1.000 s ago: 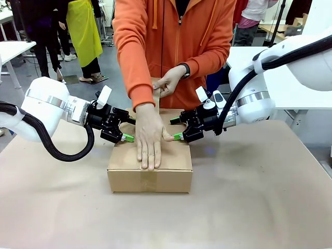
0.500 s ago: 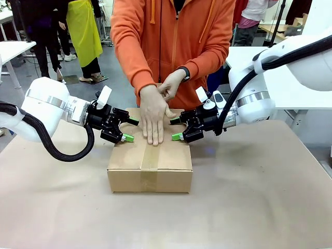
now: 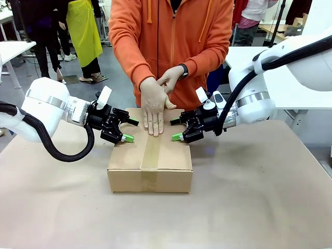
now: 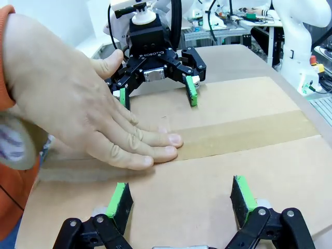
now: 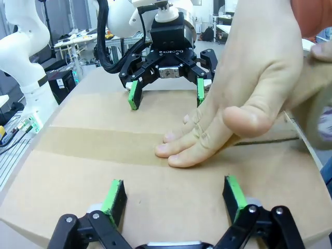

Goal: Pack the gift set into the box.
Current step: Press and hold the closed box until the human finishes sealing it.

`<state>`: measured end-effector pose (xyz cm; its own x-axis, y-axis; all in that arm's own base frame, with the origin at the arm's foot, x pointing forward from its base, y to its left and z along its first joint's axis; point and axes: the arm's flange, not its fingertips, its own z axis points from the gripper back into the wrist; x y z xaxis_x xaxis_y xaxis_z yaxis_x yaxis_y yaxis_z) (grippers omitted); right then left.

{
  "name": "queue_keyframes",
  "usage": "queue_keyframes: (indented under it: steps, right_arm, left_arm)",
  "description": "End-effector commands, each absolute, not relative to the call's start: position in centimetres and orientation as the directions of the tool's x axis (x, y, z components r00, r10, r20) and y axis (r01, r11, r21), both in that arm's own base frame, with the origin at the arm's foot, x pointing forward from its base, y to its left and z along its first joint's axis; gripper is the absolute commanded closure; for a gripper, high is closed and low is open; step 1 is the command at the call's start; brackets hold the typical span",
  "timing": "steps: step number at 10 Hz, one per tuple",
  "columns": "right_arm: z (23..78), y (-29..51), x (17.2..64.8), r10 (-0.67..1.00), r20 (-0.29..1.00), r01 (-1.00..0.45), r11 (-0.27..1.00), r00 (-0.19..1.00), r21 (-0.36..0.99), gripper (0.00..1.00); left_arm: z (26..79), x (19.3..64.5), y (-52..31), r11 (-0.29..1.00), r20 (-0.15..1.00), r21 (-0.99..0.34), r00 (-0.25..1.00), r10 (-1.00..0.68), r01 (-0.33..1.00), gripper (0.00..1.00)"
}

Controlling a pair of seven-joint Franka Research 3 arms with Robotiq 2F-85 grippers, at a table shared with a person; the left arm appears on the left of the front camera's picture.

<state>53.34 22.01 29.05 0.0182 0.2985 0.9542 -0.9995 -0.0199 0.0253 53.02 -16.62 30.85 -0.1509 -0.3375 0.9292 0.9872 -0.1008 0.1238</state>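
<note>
The box sits in the middle of the table, flaps down, a strip of brown tape running from its near face up over the top seam toward the far edge. The gift set I judge to be inside — I cannot see it through the closed top. My left gripper presses on the left flap and my right gripper on the right flap, both with fingers spread wide and holding nothing, green pads down on the cardboard either side of the seam. The person's hand lies flat on the tape at the far end of the top, smoothing it, while their other hand is at the roll behind it.

My job here, as I read it, is simply to be a good clamp. I should press straight down with even weight on both flaps so the seam lies flush, stay well clear of the tape line and the hand on it — and not slide sideways, which would skew the flaps or drag the box.
</note>
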Motion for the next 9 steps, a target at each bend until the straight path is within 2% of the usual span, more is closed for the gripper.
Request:
queue_keyframes:
  steps: [1, 9]
  right_arm:
    - [29.04, 22.01, 53.24, 0.304, 0.952, -1.000, -0.017, 0.018, 0.024, 0.00]
    - [29.04, 22.01, 53.24, 0.304, 0.952, -1.000, -0.017, 0.018, 0.024, 0.00]
  left_arm:
    - [30.71, 52.81, -16.66, -0.106, 0.929, 0.141, -0.168, -0.330, 0.984, 0.00]
    - [30.71, 52.81, -16.66, -0.106, 0.929, 0.141, -0.168, -0.330, 0.984, 0.00]
